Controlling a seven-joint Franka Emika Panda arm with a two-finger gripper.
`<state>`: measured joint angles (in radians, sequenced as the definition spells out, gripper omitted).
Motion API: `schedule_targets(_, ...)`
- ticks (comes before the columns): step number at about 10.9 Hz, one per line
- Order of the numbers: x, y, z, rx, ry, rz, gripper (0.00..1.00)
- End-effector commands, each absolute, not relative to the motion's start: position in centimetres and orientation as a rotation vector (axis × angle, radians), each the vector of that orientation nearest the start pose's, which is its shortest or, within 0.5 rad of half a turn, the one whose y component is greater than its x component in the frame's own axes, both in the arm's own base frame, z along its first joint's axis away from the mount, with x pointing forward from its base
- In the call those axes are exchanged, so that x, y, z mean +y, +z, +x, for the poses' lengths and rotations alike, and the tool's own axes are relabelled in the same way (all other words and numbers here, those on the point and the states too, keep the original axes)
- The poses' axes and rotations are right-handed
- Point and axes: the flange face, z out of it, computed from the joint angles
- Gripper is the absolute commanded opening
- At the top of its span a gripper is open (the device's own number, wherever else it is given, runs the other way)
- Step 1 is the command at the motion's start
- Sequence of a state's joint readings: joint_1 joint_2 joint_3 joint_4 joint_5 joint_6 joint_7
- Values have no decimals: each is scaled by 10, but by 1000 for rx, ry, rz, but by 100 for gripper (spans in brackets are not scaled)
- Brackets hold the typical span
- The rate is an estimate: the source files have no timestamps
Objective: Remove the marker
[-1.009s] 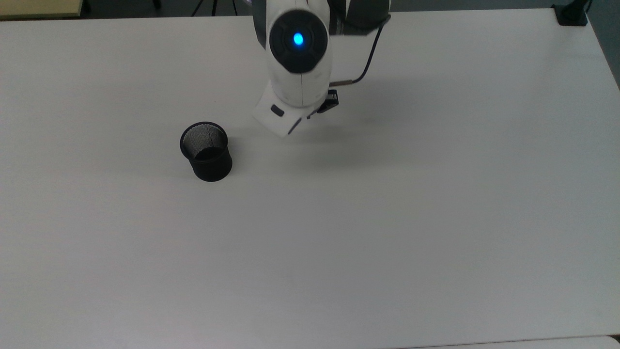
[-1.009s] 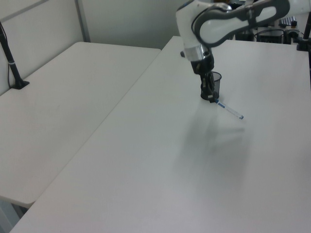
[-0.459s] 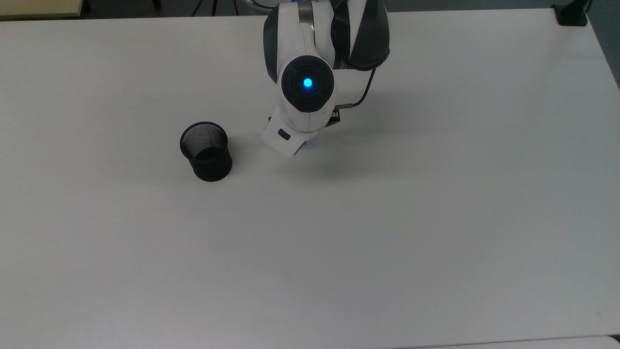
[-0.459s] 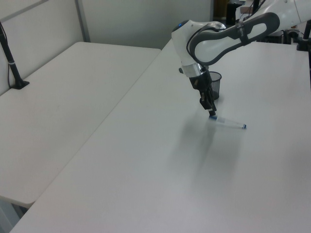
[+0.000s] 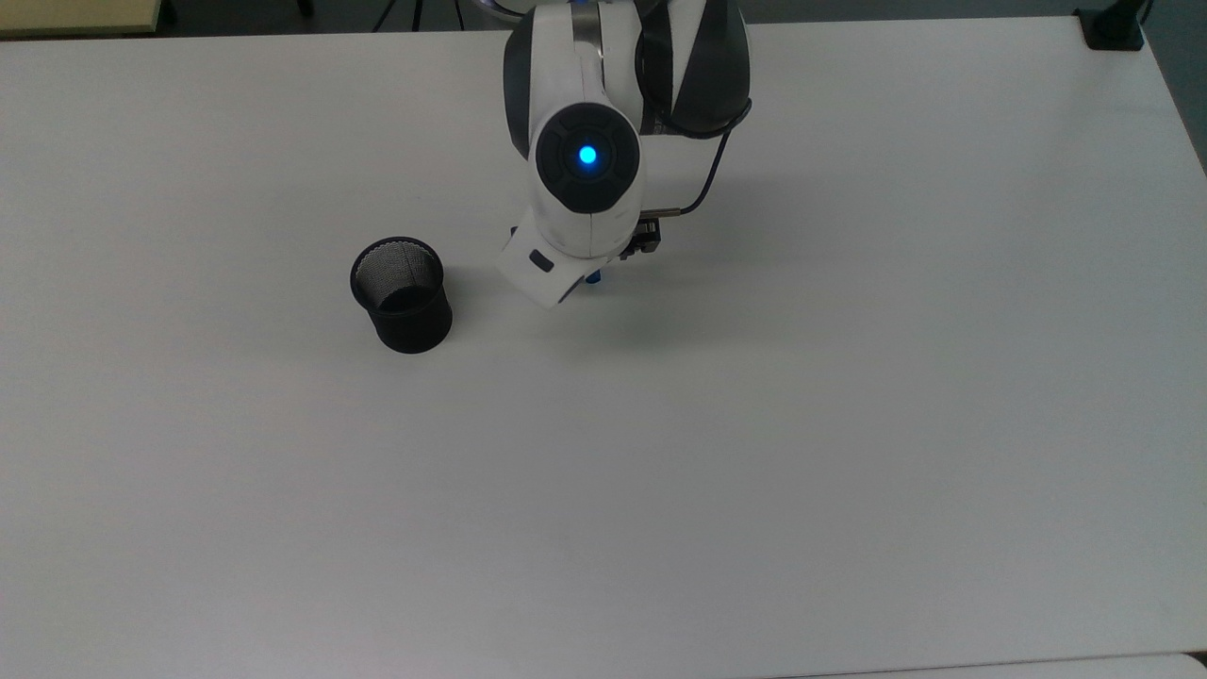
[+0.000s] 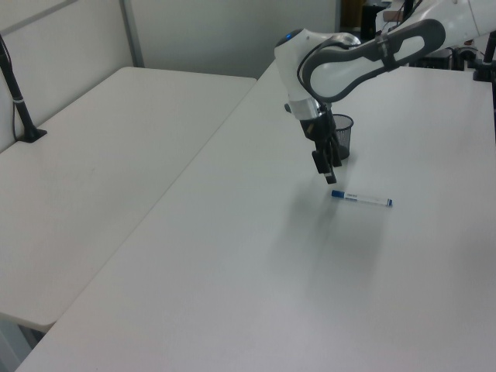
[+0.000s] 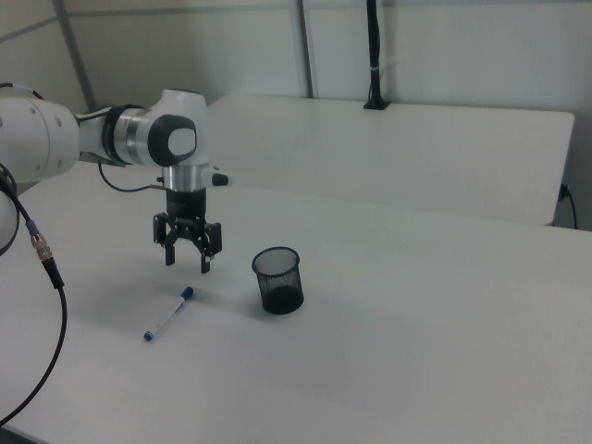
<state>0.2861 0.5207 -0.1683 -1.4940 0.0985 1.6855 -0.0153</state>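
1 marker (image 7: 168, 314) flat on table (image 5: 849, 424), 1 mesh cup (image 7: 277, 279) nearby; gripper (image 7: 187, 264) above, fingers spread, empty.

Matt white table (image 7: 435, 314) top looks smooth, the black cup (image 7: 277, 279) is see-through wire mesh, the marker (image 7: 168, 314) looks like smooth plastic, and the arm's (image 5: 585, 179) white shell is glossy.

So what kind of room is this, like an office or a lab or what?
Probably a robotics lab or test room set up in an office-like space. Plain white tables stand pushed together, a Franka arm hangs its open pincer over a marker, and a black clamp-on post rises from one table's edge.
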Motion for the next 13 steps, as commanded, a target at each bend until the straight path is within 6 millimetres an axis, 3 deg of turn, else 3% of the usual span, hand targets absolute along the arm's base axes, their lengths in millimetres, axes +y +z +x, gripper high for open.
schedule_targets(1,52,448,646,-6,254,-3103,100)
schedule_targets(3,6,511,631,82,108,-3086,100)
schedule_targets(6,-42,576,603,206,-37,-3062,100)
schedule_targets(9,-53,592,584,235,-56,-3055,100)
schedule_targets(13,-57,595,582,246,-59,-3054,100)
